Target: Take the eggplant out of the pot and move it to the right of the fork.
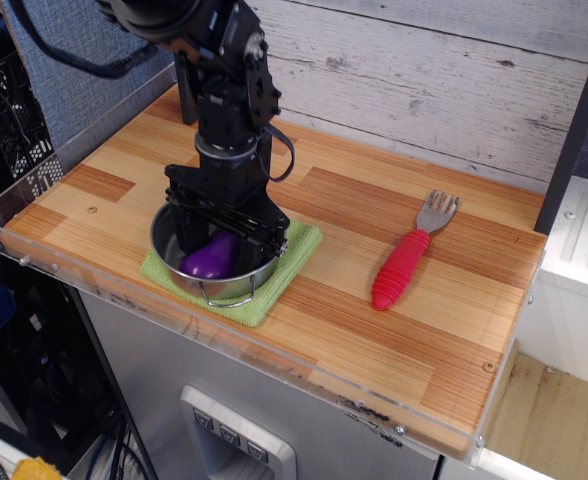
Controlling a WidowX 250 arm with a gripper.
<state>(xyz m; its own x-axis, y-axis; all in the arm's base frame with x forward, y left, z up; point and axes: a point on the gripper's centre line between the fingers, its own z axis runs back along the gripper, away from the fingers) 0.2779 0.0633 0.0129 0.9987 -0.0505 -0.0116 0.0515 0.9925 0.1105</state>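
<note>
Eggplant (210, 257) lies in the pot (256, 281), purple body toward the near-left wall, its green cap hidden behind the end effector (224, 235). You have the end effector down inside the pot with its fingers straddling the upper part of the eggplant; whether they are already pressing on it you cannot tell from this view. Judge the toy as light, hard and glossy, so expect it to slip if you pinch near the tapering end. Take hold across the fat middle, where the sides run closer to parallel. The pot holds nothing else and sits on a green cloth (299, 246) on the tabletop (354, 330), so it may slide or tip if a finger catches its rim or a wire handle as you lift. The fork (409, 253) lies well apart to the right, tines pointing away; bare wood beyond it is your drop spot.
</note>
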